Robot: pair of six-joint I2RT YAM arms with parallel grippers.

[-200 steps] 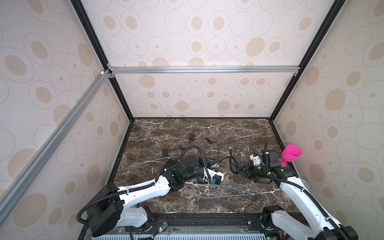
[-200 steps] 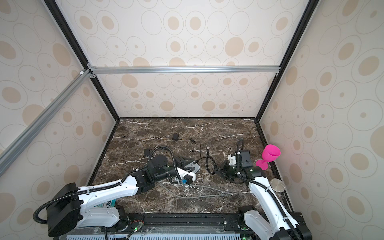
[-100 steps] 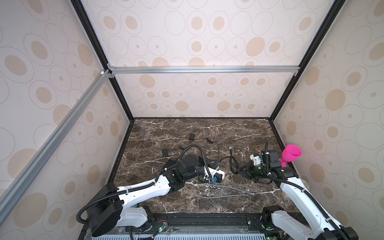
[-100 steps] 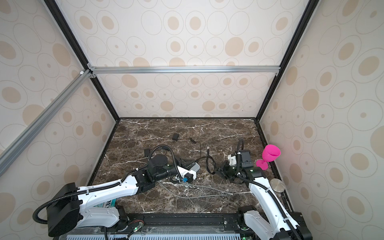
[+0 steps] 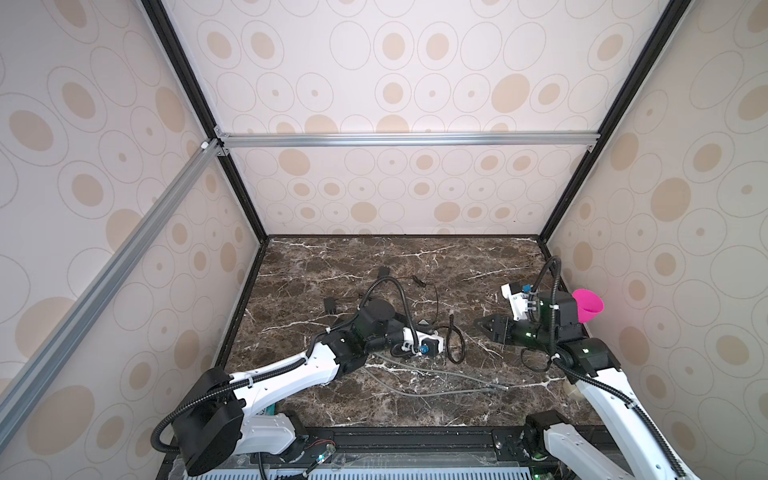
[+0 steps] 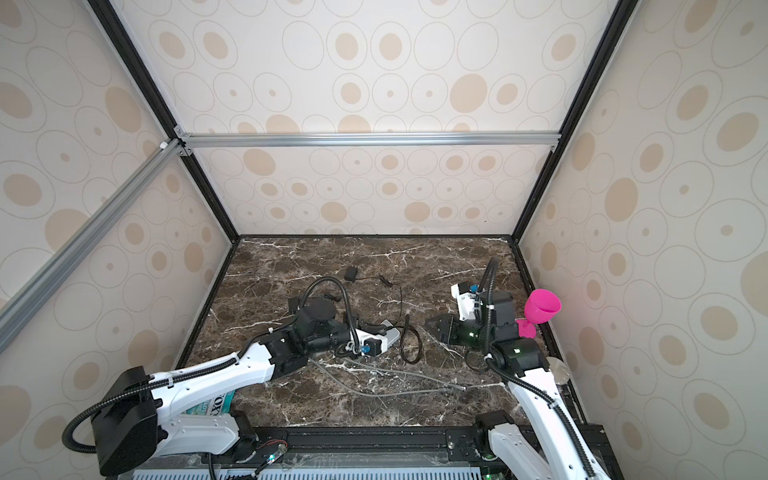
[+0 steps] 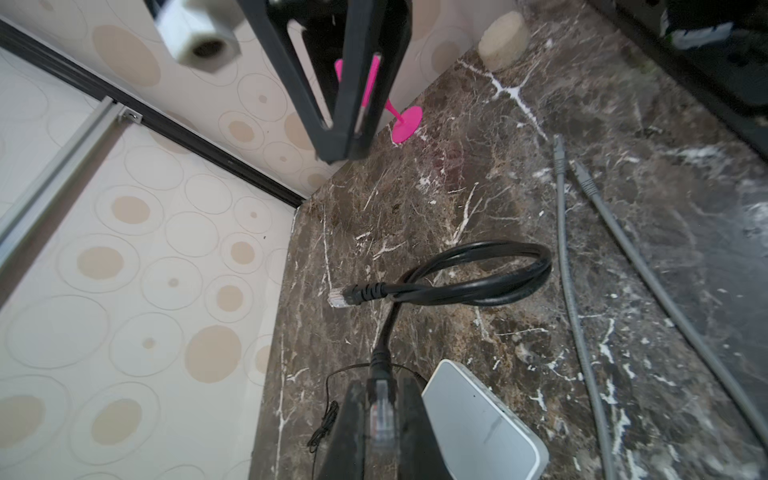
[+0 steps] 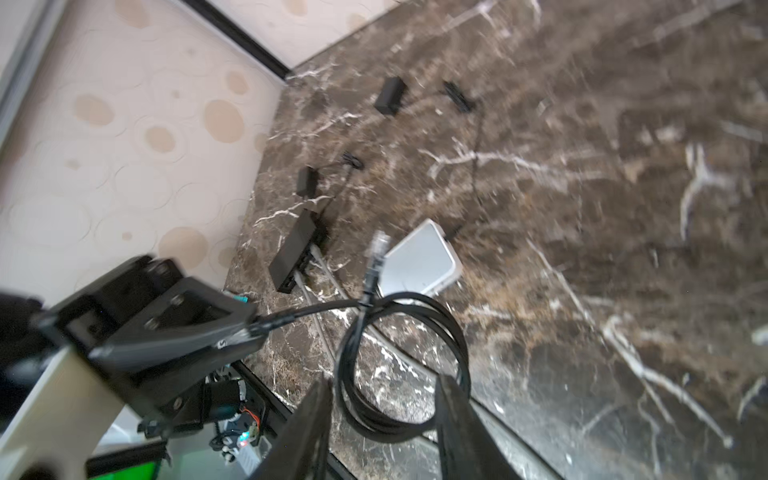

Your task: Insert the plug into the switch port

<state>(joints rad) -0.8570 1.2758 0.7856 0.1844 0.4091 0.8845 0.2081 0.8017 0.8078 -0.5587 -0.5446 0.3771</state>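
Clamping a plug [image 7: 380, 415] in the left pincer [image 7: 380, 392], with its black cable [image 7: 478, 286] looped on the marble ahead of the tips and a white box [image 7: 478, 419] just beside one finger. Holding the right pincer [image 8: 384, 382] apart and empty near that loop, with the switch [image 8: 293, 253] beyond it, clear of the held plug.

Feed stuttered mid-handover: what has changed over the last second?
The left claw has closed on the plug at one end of the black cable. The right claw has opened and let the cable go, and has shifted slightly up the top views; lifted or moved back, I cannot tell. The left arm, white box, grey cables and pink cup stayed put.
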